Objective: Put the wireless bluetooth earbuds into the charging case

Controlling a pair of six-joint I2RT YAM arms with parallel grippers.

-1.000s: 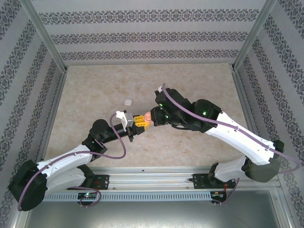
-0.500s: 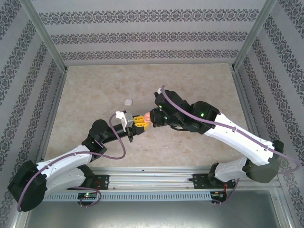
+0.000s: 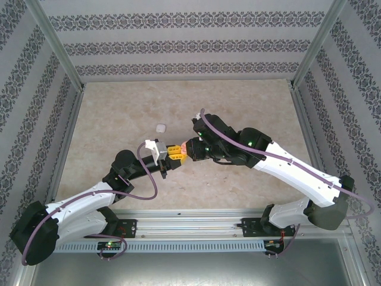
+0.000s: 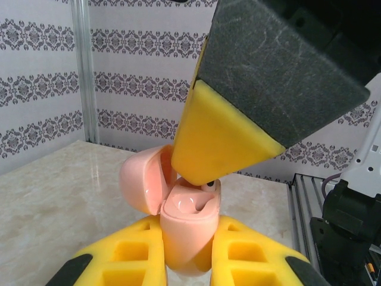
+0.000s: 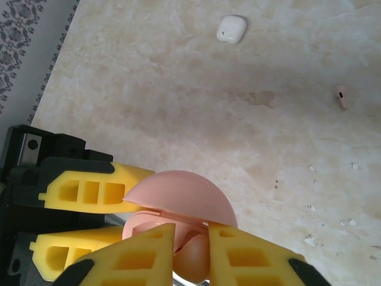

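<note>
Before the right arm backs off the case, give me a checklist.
1. Charging case clamped in left gripper: ok.
2. Lid open: ok.
3. Well beneath right gripper filled: cannot tell, its fingers hide it.
4. Right gripper released: cannot tell.
5. Both earbuds in the case: not ok, a loose earbud lies on the table.

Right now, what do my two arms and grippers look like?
The left arm and right arm have white shells, black joints and looping purple cables. The left gripper and right gripper have yellow, hollow-ribbed wedge fingers on black mounts.
</note>
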